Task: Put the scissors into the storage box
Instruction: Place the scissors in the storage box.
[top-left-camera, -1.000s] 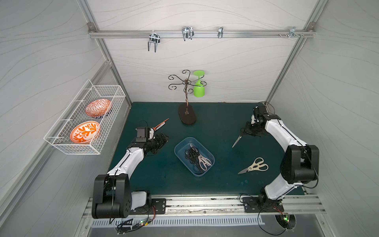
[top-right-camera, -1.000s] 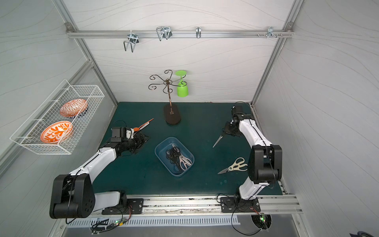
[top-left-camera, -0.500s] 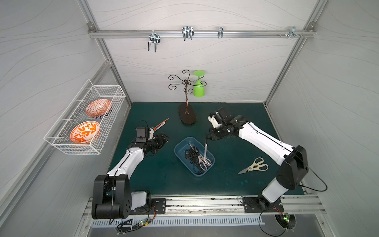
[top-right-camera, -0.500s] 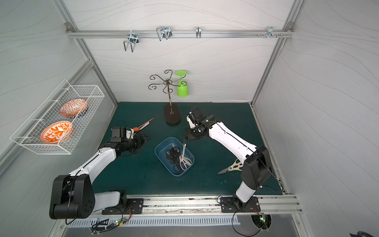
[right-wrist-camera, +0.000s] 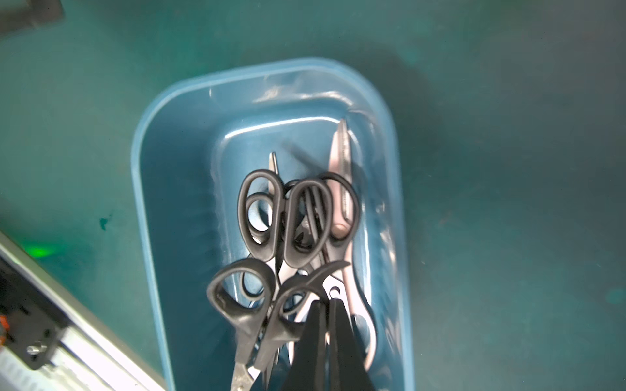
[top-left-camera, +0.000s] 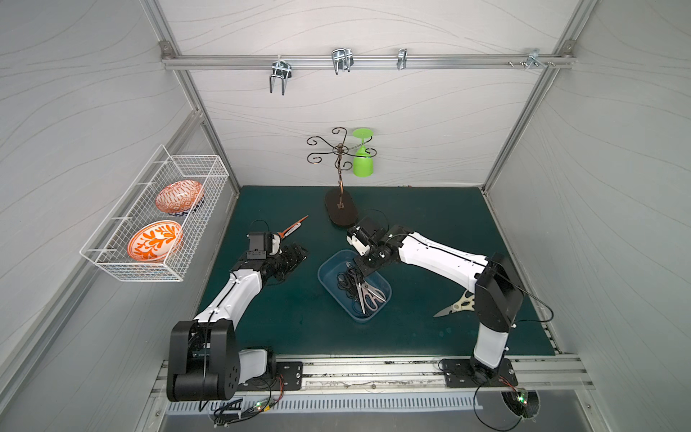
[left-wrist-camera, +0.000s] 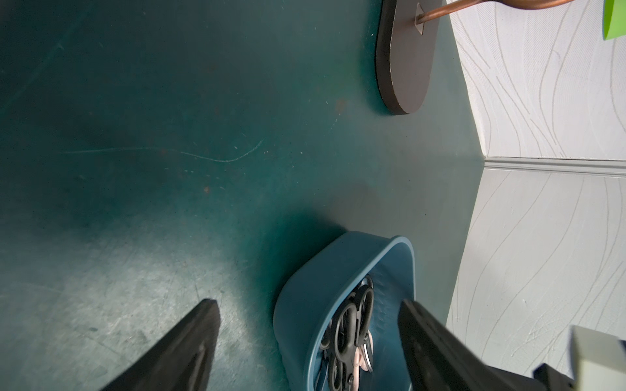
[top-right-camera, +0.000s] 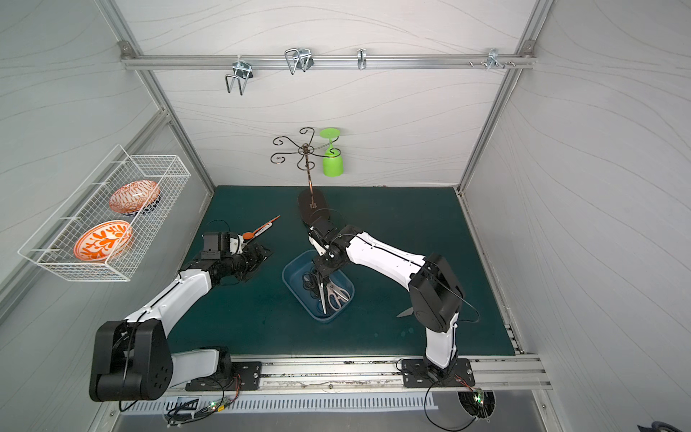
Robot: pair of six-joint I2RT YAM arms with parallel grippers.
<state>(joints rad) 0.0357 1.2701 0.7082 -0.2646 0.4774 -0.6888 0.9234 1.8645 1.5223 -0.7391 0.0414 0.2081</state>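
Status: mostly done. The storage box (top-left-camera: pixel 324 277) sits mid-tabletop (top-left-camera: pixel 430 224) and already holds several scissors: other black pairs (right-wrist-camera: pixel 261 210) stacked loop over loop, and a pink pair (right-wrist-camera: pixel 339 225) along the box's long wall. The right pincer (right-wrist-camera: pixel 324 303) is down inside the box at its far end, clenched, and appears to be grasping a black-handled pair (right-wrist-camera: pixel 237 301) by the handle end. The exact contact spot is hard to read from the wrist view. That pair is inside the box walls and overlaps the pile, but I'd say it isn't let go yet, so it needs a release and a clean lift out without dragging loops along. The left pincer (left-wrist-camera: pixel 308 301) is released, with nothing between its fingers. It is parked low on the tabletop just left of the box and is doing nothing for this step. What's left is the cream pair (top-left-camera: pixel 458 305), lying on the tabletop well right of the box, near side, partly hidden behind the right arm. There is also an orange-handled tool (top-left-camera: pixel 295 228) at far left beside the left arm; I can't tell if it's scissors. My estimate is one drop pending and one clear pick-and-place remaining.
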